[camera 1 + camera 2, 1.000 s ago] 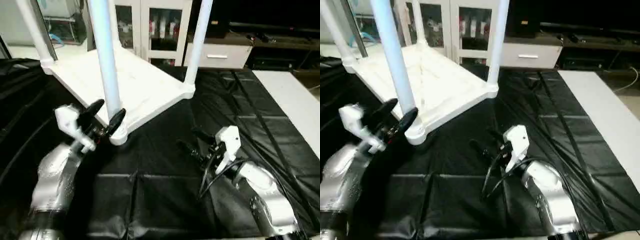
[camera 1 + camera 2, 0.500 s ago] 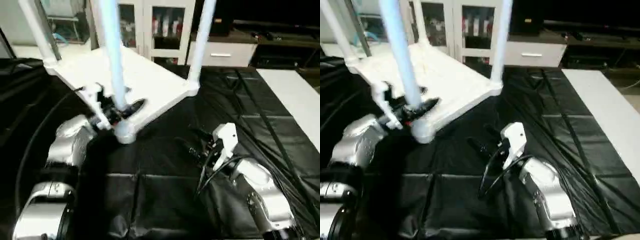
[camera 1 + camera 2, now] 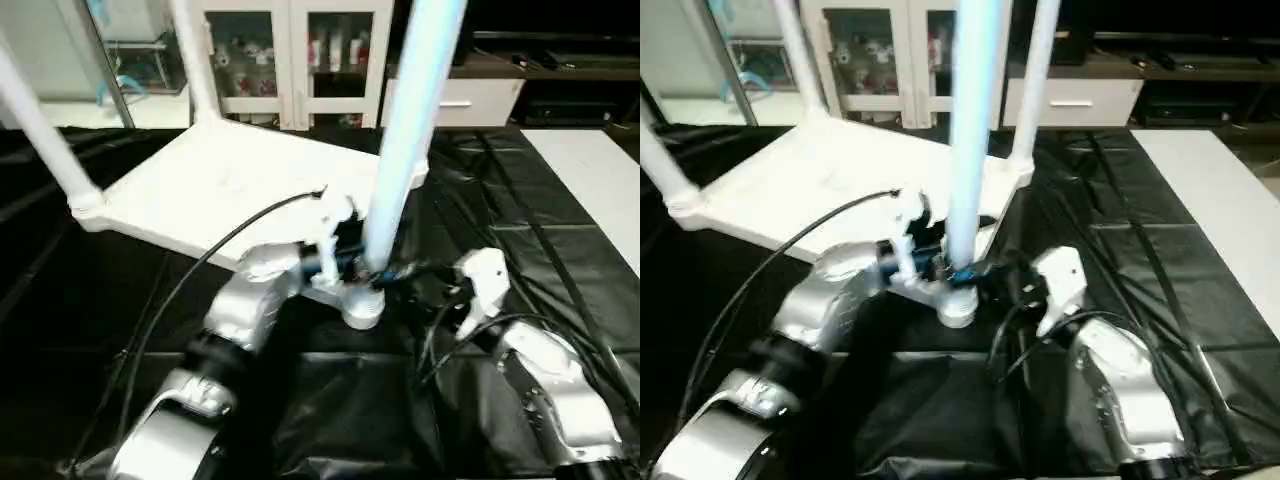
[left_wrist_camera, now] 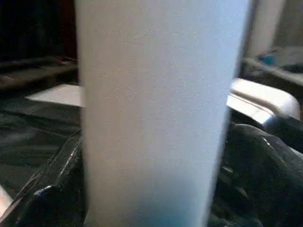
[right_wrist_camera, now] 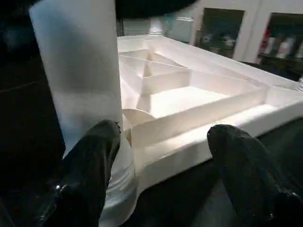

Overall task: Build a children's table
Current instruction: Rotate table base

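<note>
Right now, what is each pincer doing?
Left pincer: fingers wide, around the base of the near white tapered tube leg.
Right pincer: open, holding nothing.

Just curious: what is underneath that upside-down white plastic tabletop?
The white plastic tabletop lies ribbed side up on a black table cover, which spreads out all around it. Whatever lies directly beneath the tabletop is covered by it.
</note>
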